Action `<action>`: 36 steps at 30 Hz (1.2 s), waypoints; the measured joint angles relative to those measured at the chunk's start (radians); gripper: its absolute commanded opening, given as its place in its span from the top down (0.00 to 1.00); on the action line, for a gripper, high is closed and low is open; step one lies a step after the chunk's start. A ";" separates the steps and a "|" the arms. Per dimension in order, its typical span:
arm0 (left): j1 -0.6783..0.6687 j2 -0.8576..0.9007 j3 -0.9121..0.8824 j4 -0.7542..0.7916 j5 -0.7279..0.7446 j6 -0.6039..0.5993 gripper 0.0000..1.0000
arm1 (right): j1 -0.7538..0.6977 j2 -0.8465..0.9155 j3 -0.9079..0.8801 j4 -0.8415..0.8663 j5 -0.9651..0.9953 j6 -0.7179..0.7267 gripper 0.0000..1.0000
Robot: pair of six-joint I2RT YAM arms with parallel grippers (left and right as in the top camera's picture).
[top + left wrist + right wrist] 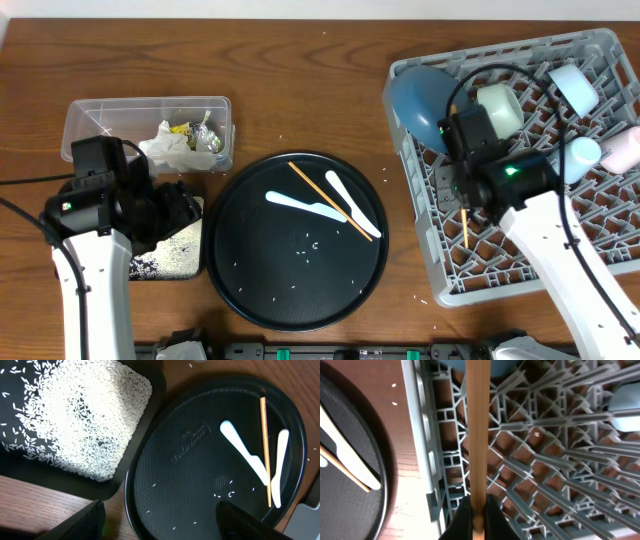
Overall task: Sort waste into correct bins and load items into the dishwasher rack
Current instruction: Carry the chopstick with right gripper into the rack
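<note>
1. We've got the big square light-grey plastic dishwasher rack (pixel 500 275) on our right.
2. The thin, straight, pale wooden chopstick (pixel 478 435) sits over the rack's grid, near its left wall.
3. Right gripper (pixel 478 512) is pinching that chopstick.
4. Left gripper (pixel 160 522) hangs with its fingers spread wide.

Round black tray (pixel 192 442) — embossed script logo, too faint to read.

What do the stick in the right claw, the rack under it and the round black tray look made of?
Chopstick: likely wood or bamboo; pale tan, matt, with fine straight grain lines.
Dishwasher rack: moulded plastic; light grey, smooth, with a thin ribbed lattice.
Round tray: probably plastic; black, with a fine-textured matt floor, embossed lettering and a glossier rim.
</note>
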State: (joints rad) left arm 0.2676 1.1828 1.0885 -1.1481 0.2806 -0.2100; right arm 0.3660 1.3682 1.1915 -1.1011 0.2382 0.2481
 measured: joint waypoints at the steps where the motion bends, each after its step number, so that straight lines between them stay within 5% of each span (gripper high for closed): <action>1: 0.000 0.000 0.000 0.000 0.000 0.000 0.28 | 0.000 0.000 -0.017 0.011 -0.003 -0.006 0.99; 16: 0.000 0.000 0.000 0.000 0.000 0.000 0.28 | 0.000 0.005 -0.173 0.153 -0.090 -0.051 0.97; 20: 0.000 0.000 0.000 0.000 0.000 0.000 0.28 | 0.000 0.005 -0.175 0.168 -0.111 -0.063 0.84; 22: 0.000 0.000 0.000 0.000 0.000 0.000 0.28 | 0.000 0.005 -0.177 0.174 -0.117 -0.071 0.65; 25: 0.000 0.000 0.000 0.000 0.000 0.000 0.28 | 0.000 0.006 -0.179 0.179 -0.119 -0.073 0.60; 33: 0.000 0.000 0.000 0.000 0.000 0.000 0.28 | 0.000 0.006 -0.179 0.187 -0.127 -0.074 0.62; 36: 0.000 0.000 0.000 0.000 0.000 0.000 0.27 | 0.000 0.006 -0.179 0.181 -0.135 -0.080 0.85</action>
State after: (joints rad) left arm 0.2676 1.1831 1.0885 -1.1481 0.2810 -0.2100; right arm 0.3660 1.3743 1.0130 -0.9203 0.1032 0.1684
